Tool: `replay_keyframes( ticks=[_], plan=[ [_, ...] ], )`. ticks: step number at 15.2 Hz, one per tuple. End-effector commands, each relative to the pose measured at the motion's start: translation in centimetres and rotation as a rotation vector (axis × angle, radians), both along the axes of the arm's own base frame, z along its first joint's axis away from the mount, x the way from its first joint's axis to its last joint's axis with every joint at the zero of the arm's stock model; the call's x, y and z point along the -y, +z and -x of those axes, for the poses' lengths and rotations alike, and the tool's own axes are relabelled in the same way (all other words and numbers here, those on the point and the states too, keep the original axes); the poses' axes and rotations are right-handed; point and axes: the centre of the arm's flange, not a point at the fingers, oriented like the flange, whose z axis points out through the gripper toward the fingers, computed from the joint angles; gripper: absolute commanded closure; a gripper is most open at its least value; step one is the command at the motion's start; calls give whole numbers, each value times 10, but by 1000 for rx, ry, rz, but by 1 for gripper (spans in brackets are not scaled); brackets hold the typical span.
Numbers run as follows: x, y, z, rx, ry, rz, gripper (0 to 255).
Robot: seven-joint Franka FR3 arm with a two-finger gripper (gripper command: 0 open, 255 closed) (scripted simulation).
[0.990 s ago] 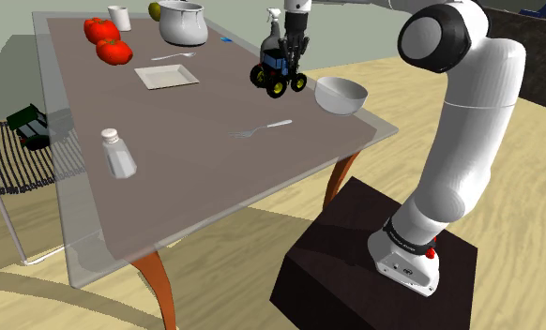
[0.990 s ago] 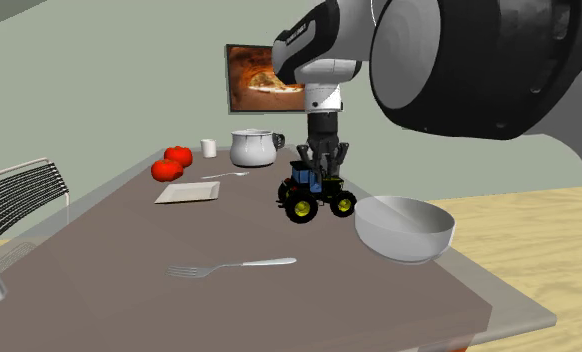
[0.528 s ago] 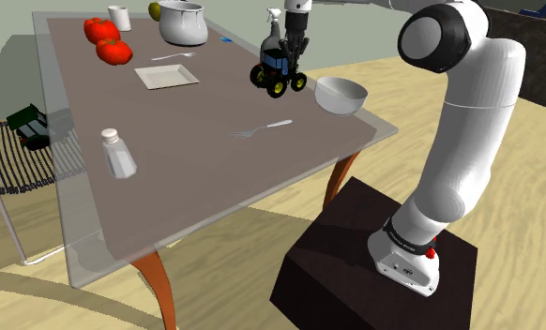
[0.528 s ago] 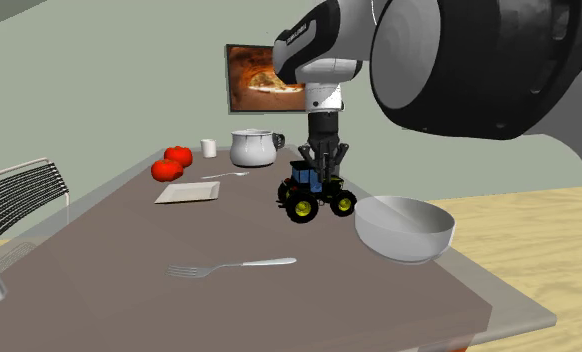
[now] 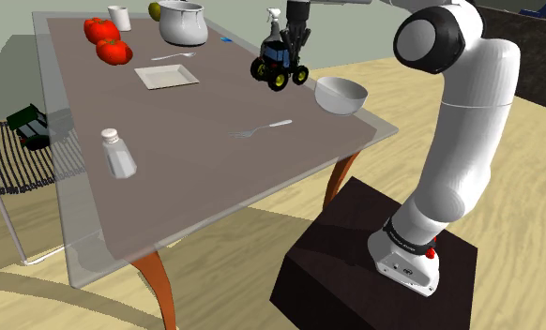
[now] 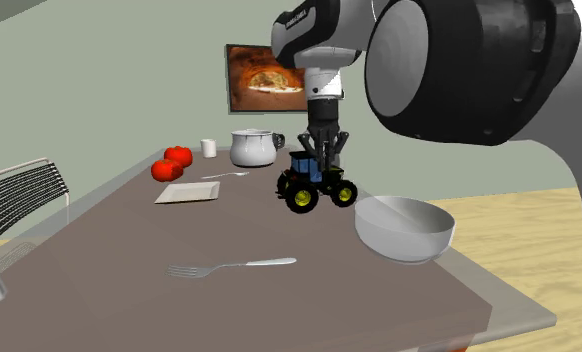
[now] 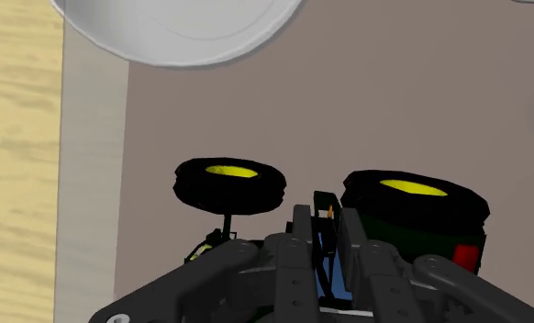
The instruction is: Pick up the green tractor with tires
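Note:
The toy tractor [image 5: 280, 67] has a blue cab, a dark body and black tires with yellow hubs. It hangs in the air above the brown table [image 5: 196, 159], near the white bowl [image 5: 341, 95]. My black gripper [image 5: 291, 44] comes down from above and is shut on the tractor's cab. In the second exterior view the tractor [image 6: 314, 185] is lifted off the tabletop under the gripper [image 6: 321, 152]. In the wrist view the fingers [image 7: 304, 240] clasp the cab, with two tires [image 7: 228, 183] beyond them and the bowl [image 7: 178, 27] further off.
On the table lie a fork [image 5: 260, 128], a salt shaker [image 5: 118, 153], a square plate [image 5: 166, 75], two tomatoes [image 5: 109, 41], a white pot [image 5: 184, 22] and a cup [image 5: 119, 17]. A wire chair [image 5: 27, 164] stands at the shoulder view's left. My stand [image 5: 374, 272] is at its lower right.
The gripper has risen with the tractor in it, so the tractor now hangs higher above the table. Nothing else on the table has moved.

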Motion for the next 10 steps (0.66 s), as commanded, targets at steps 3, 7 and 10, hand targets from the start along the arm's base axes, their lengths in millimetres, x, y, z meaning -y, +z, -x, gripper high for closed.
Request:
replay_keyframes(
  ticks=[3, 7, 10],
  plan=[
    [1, 22, 0, 3, 0, 1, 255],
    [1, 43, 0, 3, 0, 1, 255],
    [0, 49, 0, 3, 0, 1, 255]
  ],
)
